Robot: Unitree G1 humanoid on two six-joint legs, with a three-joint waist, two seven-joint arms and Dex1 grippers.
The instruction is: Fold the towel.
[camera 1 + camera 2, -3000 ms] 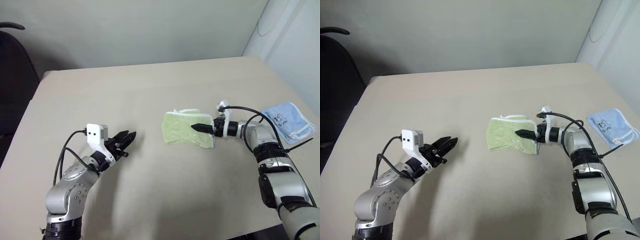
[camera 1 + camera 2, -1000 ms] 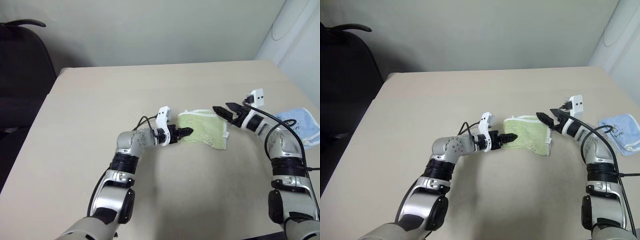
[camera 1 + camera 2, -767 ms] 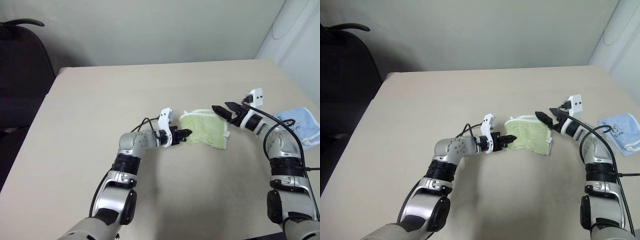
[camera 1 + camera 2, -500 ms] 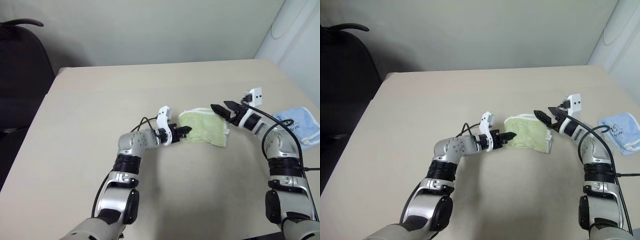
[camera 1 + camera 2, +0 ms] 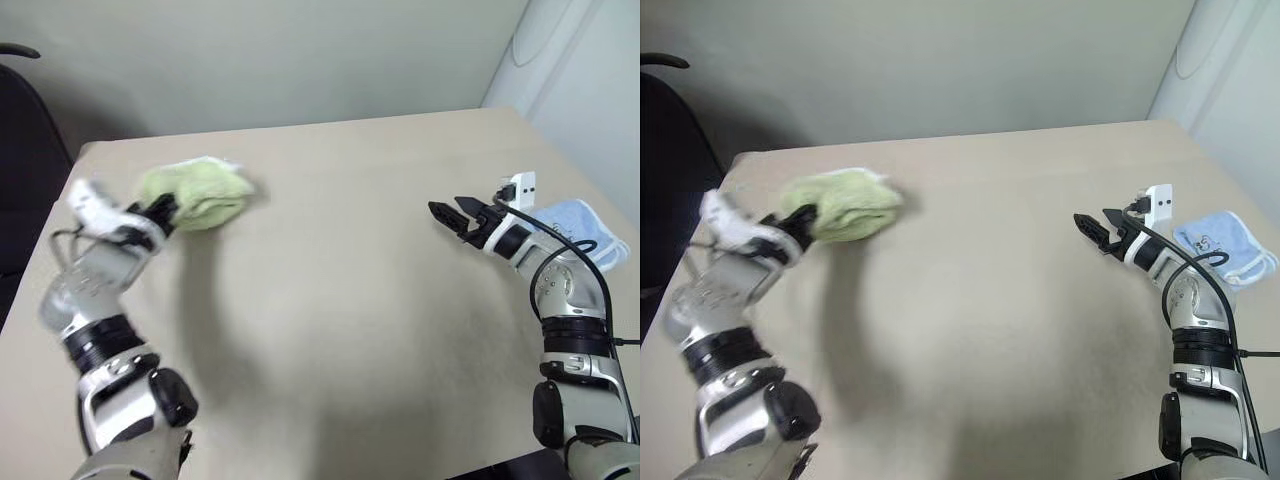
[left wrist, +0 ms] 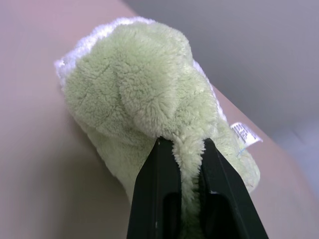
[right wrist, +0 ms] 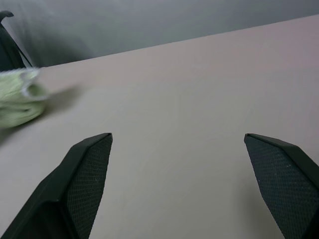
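The light yellow-green terry towel (image 5: pixel 196 195), a second ago lying mid-surface beside the right gripper, is now bunched up at the far left corner of the beige surface (image 5: pixel 330 300). The left gripper (image 6: pixel 183 149) swung out there with it (fingers (image 6: pixel 160 169) pinched on a fold). That leaves the towel well apart from the right gripper (image 5: pixel 447 212).

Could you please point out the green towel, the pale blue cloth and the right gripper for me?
towel (image 5: pixel 845 207): right eye view, middle of the bunched green cloth.
pale blue cloth (image 5: pixel 1225 247): right eye view, centre of its upper face.
right gripper (image 5: pixel 1095 231): right eye view, midway between its open fingertips.
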